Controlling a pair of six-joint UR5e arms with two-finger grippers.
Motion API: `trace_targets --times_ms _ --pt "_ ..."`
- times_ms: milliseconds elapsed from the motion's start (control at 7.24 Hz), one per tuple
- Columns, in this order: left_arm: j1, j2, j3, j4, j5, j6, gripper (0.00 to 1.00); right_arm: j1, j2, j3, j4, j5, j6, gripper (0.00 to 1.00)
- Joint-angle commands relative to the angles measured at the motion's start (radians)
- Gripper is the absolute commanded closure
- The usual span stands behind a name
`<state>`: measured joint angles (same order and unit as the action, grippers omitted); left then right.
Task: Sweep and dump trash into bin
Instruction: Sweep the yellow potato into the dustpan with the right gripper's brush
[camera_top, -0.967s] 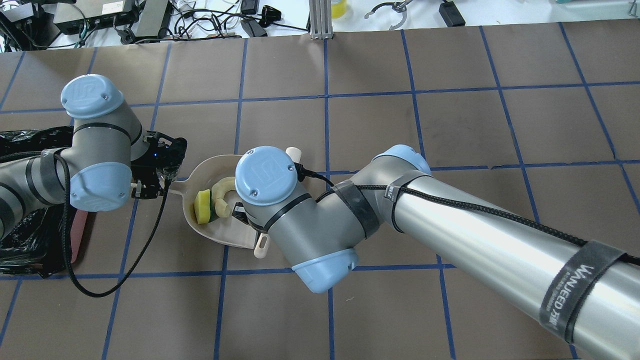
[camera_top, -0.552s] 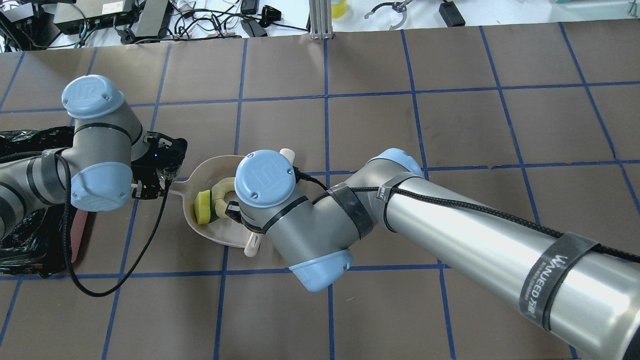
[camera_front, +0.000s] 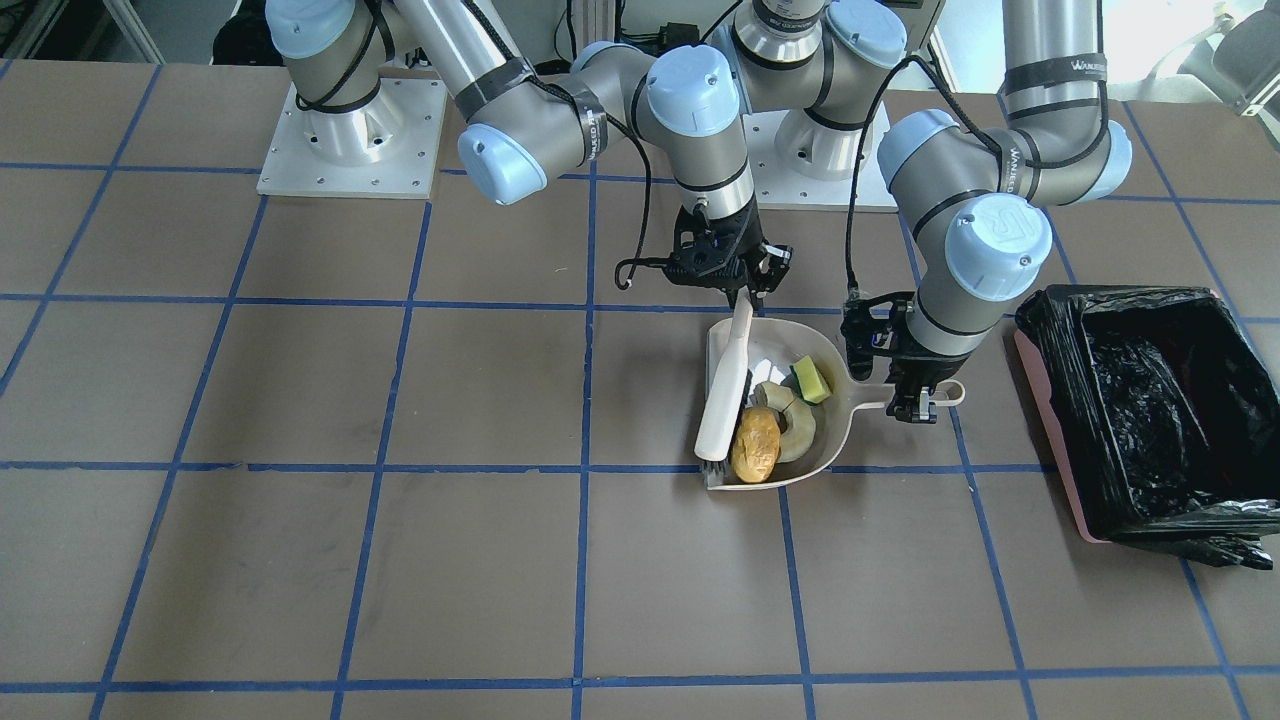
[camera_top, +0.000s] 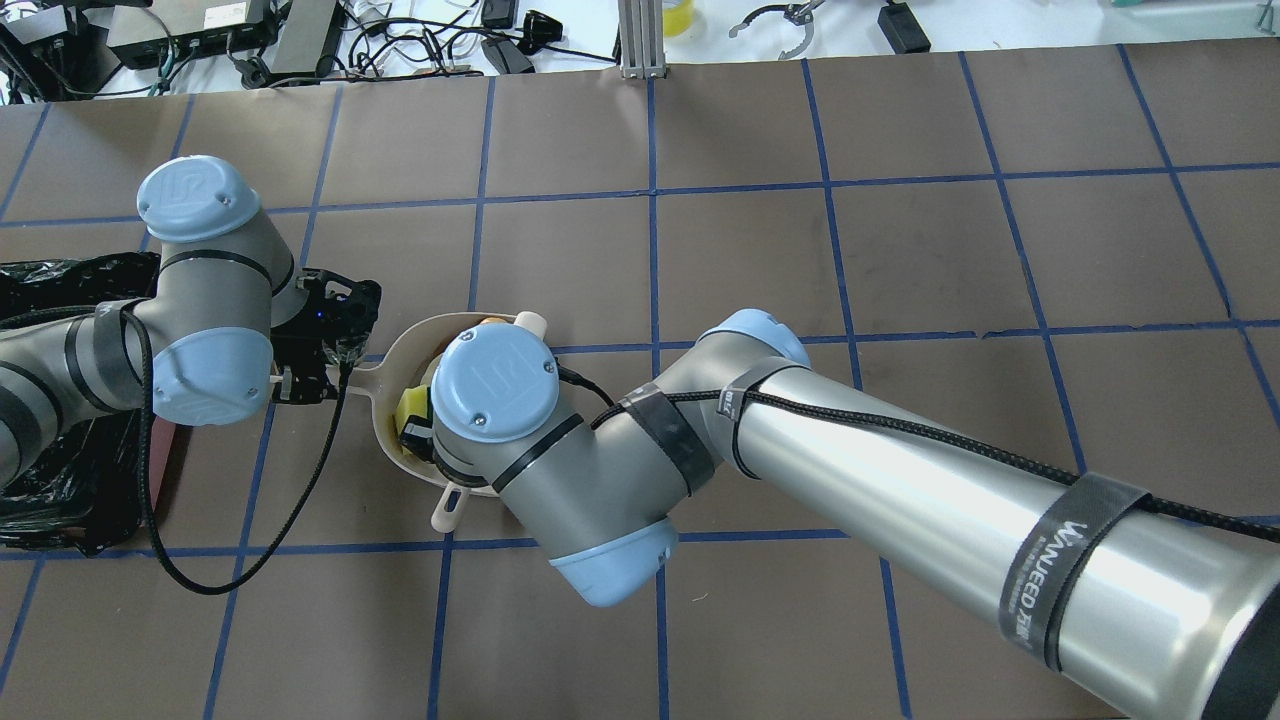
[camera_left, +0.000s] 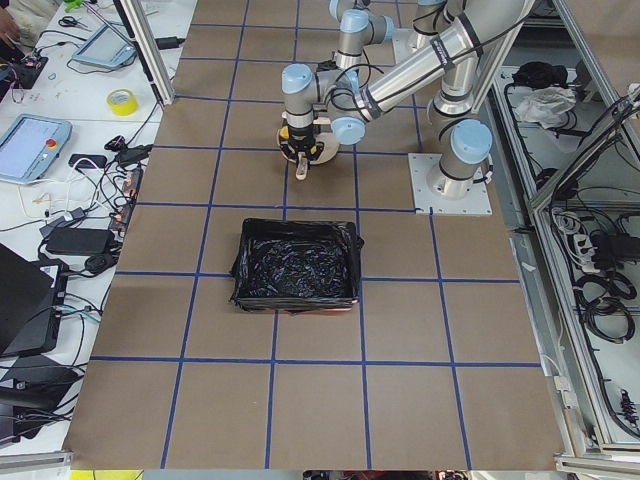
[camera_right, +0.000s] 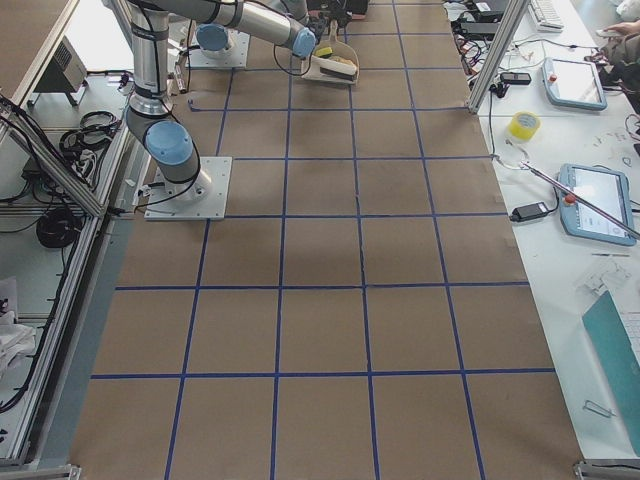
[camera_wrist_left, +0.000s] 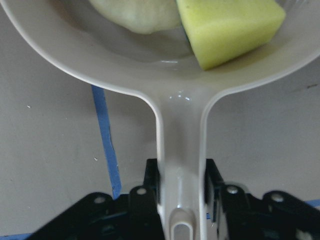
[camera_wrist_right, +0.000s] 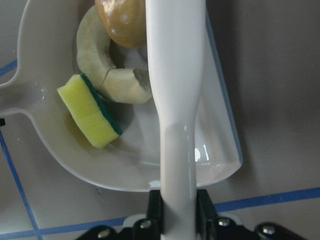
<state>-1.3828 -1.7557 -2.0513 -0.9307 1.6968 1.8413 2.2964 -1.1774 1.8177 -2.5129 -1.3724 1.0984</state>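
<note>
Sweeping looked complete, in my judgement: the potato-like lump (camera_front: 756, 446), the sponge piece (camera_front: 812, 379) and the curled scrap (camera_front: 792, 415) all lay inside the dustpan (camera_front: 835, 436), at centre frame in the front-facing view. My right gripper (camera_front: 742, 290) was clamped on the brush (camera_front: 724, 397), whose head rested at the pan's open mouth beside the lump. My left gripper (camera_front: 912, 398) was clamped on the pan's handle. The bin (camera_front: 1046, 395) stood at right of that frame, apart from the pan. The next move called for clearing the brush, then a level lift toward the bin before tipping.
</note>
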Motion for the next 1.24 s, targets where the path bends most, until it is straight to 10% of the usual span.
trace_targets --times_ms 0,1105 --pt "-0.009 -0.001 -0.004 0.001 0.001 -0.002 1.0 0.021 0.005 -0.006 -0.003 0.009 0.052 1.0" --pt "-0.007 0.002 -0.001 0.001 -0.005 -0.002 1.0 -0.151 -0.056 -0.035 0.17 -0.062 -0.279 1.0"
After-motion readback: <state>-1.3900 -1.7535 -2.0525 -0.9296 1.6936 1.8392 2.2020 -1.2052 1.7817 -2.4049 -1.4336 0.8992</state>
